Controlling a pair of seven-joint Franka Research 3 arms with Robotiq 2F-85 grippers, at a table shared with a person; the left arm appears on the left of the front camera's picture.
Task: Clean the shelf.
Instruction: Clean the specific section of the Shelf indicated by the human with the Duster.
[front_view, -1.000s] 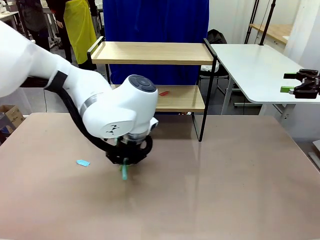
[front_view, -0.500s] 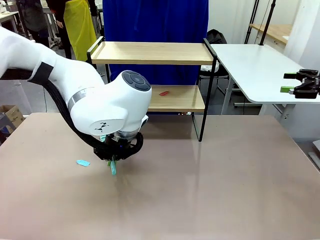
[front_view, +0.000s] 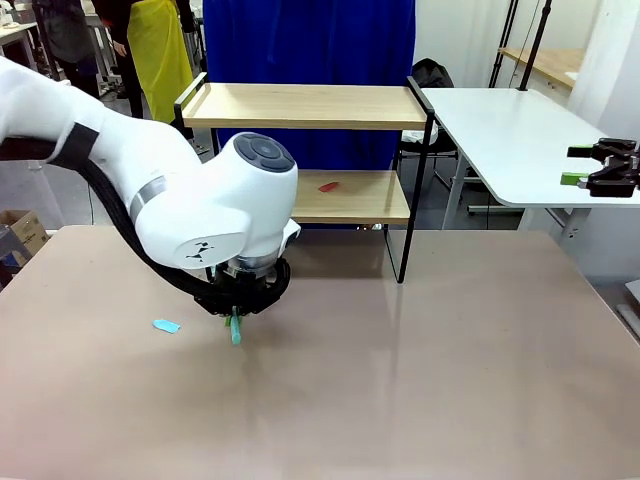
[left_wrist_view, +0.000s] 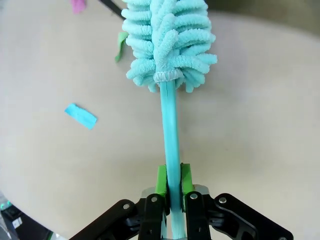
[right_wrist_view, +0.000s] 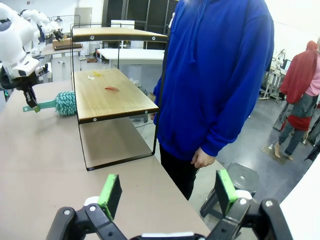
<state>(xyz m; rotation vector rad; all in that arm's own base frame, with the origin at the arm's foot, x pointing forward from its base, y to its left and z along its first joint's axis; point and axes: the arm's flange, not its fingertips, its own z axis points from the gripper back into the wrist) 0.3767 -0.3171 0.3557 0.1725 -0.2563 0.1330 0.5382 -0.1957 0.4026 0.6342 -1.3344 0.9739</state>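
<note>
Left gripper (front_view: 237, 318) is clamped tight on the thin handle of a teal duster with a fluffy chenille head (left_wrist_view: 170, 40). In the left wrist view its green pads (left_wrist_view: 161, 180) squeeze the handle from both sides, with the gripper (left_wrist_view: 172, 181) pointing down at the beige tabletop (front_view: 450, 380).

The small two-tier shelf with light wooden boards in a thin black frame (front_view: 305, 105) stands at the tabletop's far edge, about mid-way along it, beyond the left gripper.

The bit that matters: the duster's long axis runs from the near edge toward the far edge, head first. In the right wrist view the fluffy end (right_wrist_view: 65, 102) sits just beside the lower board (right_wrist_view: 110, 95). So I'd guess the next move is a push forward onto that board, where a little red scrap (front_view: 327, 186) is lying.

The left arm is clearly the nearer one. The right gripper (front_view: 572, 165) hangs well off past the tabletop's right edge, jaws wide and empty.

A small blue scrap (front_view: 166, 326) lies on the tabletop just left of the left gripper.
</note>
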